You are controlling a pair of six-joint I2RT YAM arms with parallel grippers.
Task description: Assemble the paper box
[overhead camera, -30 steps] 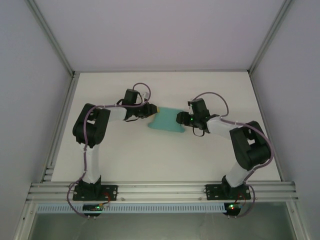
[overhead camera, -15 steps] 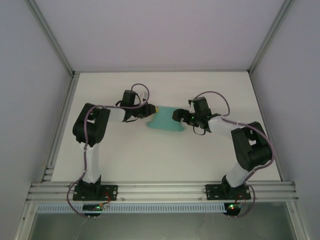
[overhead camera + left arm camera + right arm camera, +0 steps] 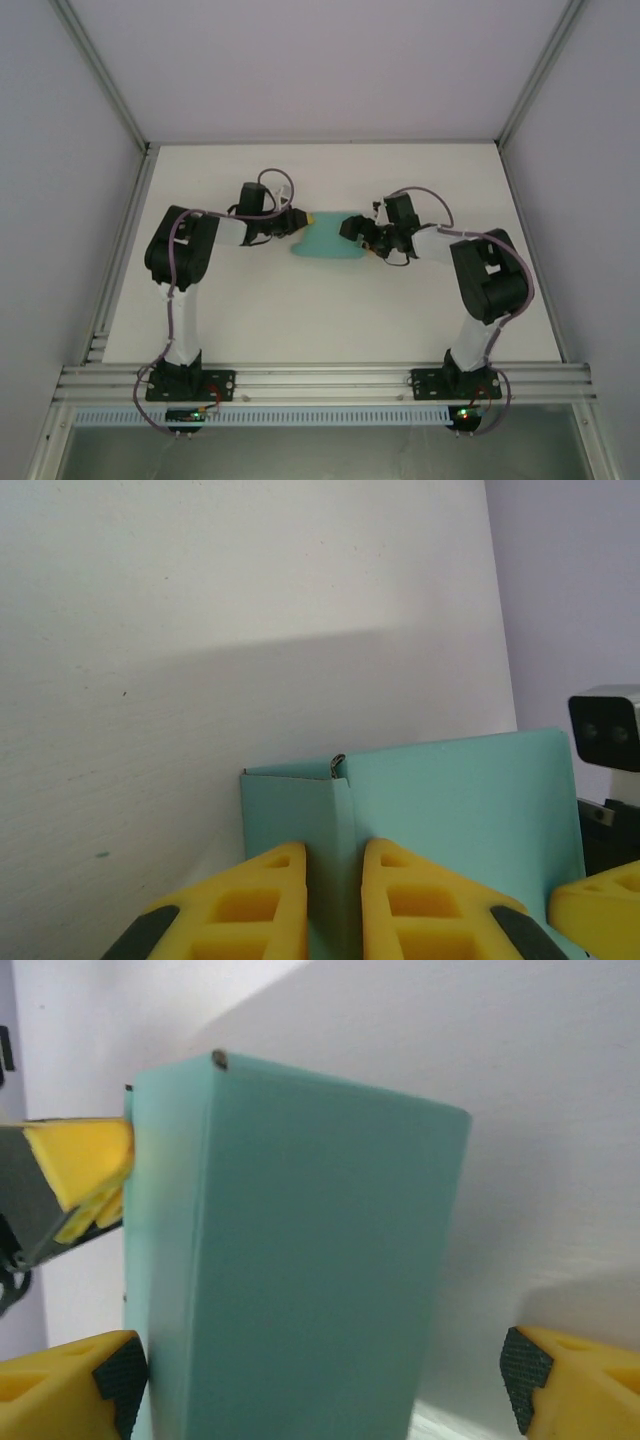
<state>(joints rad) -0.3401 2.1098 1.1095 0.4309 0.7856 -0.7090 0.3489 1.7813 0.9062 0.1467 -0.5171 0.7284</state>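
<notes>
The paper box (image 3: 328,238), teal-green card folded into a rectangular form, sits over the far middle of the white bench (image 3: 300,310), directly between the 2 arms. The left end effector (image 3: 300,222) meets its left end and the right end effector (image 3: 350,229) its right end. In the left wrist view, the left end effector (image 3: 333,855) is nearly closed. Its 2 yellow fingers (image 3: 275,895) pinch a thin upright edge of the paper box (image 3: 460,820) where 2 panels join at a corner. A broad teal panel runs off to the right, and the pale bench (image 3: 150,630) lies beyond. A yellow fingertip of the right end effector (image 3: 598,912) shows at the lower right edge of that view, just beside the panel. In the right wrist view, the right end effector (image 3: 320,1380) stands wide, with 1 finger on each side of the paper box (image 3: 300,1260). The left black pad (image 3: 122,1380) is against or just beside the card, and I cannot tell which. The right pad (image 3: 522,1375) is well apart from the card. The left end effector (image 3: 85,1165) grips the far left edge of the box there. Whether the box rests on the bench (image 3: 520,1080) or is held above it cannot be told.
</notes>
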